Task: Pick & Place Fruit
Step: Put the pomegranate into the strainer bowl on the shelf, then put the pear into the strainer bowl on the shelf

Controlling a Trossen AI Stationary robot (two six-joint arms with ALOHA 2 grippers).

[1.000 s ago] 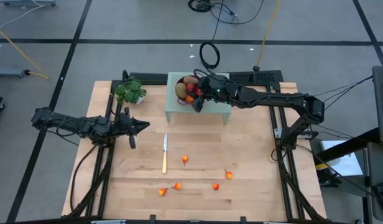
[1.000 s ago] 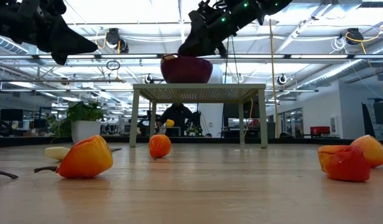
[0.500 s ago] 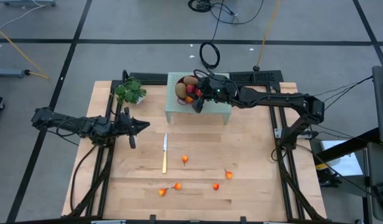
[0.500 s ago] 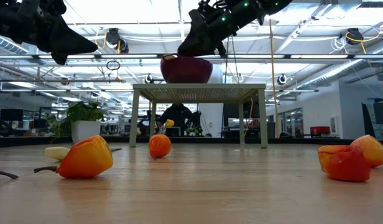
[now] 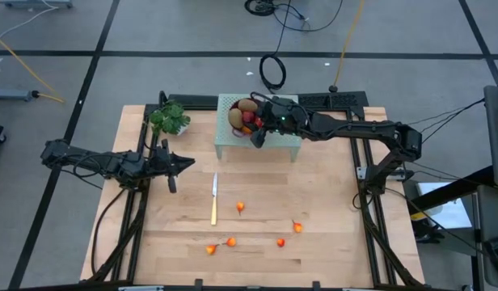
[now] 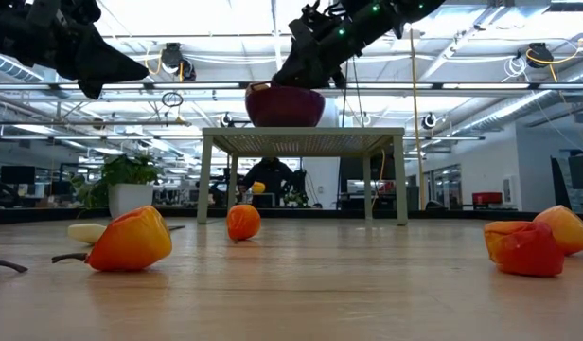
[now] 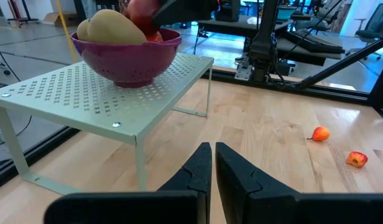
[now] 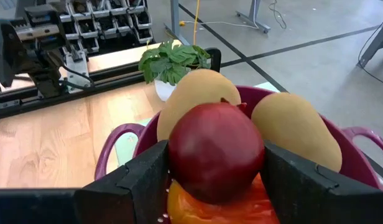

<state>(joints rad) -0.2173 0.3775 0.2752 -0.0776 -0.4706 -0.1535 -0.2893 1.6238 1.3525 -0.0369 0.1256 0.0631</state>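
Orange-red and tiny, five loose fruits (image 5: 240, 208) lie scattered toward the near edge of the wooden table (image 5: 330, 250), with the yellow-handled knife (image 5: 214, 199) just beside them. They look light, smooth and rounded, so I judge they would roll or squirt out of a hard pinch; a gentle grip across the widest part, from above, seems best.

Farther in, near the left edge, the left gripper (image 5: 187, 164) waits above the boards, its fingers (image 7: 201, 169) pressed together on nothing.

Beyond, at the far edge, a pale perforated stand (image 5: 275, 144) carries a purple bowl (image 8: 359, 140). It holds two tan kiwi-like ovals (image 8: 294, 130), an orange piece underneath and a dark red ball (image 8: 216, 151). The right gripper (image 8: 214, 168) sits over the bowl with its jaws spread either side of that ball; whether the pads touch it I cannot tell. The ball looks glossy, firm and slippery, so taking it across its middle seems safest. A green plant (image 5: 170, 118) stands at the far left corner.
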